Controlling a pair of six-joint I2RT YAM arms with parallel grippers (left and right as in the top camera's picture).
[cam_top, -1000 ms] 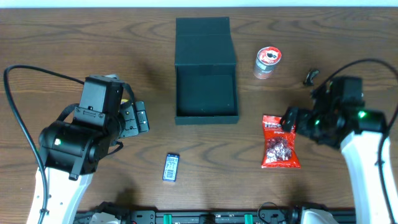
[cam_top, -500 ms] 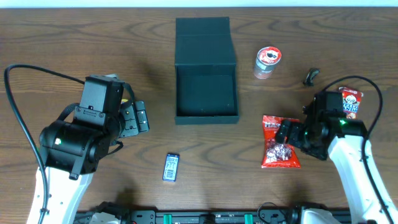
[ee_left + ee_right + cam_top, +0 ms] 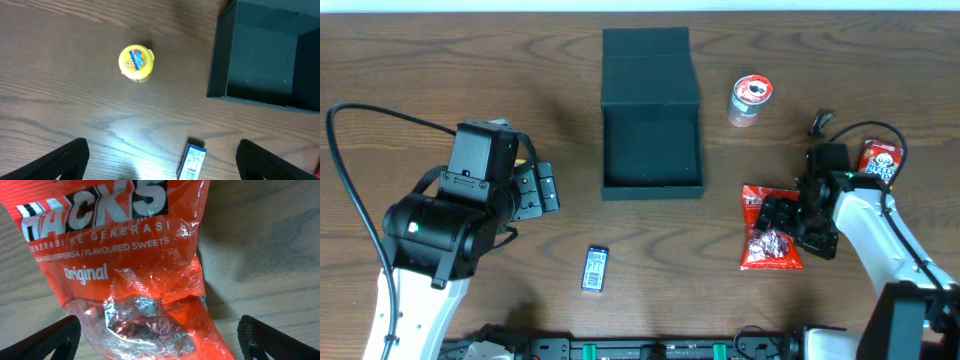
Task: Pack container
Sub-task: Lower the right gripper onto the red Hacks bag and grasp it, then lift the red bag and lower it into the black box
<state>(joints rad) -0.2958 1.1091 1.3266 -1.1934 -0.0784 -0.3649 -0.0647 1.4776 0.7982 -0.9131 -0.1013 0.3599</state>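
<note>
One red bag (image 3: 115, 260), "FLAVOURED SWEETS", "Original"

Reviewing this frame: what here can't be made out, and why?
Yellow tub: left wrist view only; overhead, the left arm covers it.
Red sweets bag: overhead, the right gripper covers its upper part; right wrist view crops it.
Small dark object: overhead, too small to identify.
Red packet: overhead, print too small to read.

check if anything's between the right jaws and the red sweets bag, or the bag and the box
Nothing visible. The open jaws hang directly over the bag; only bare table separates it from the open container.
</note>
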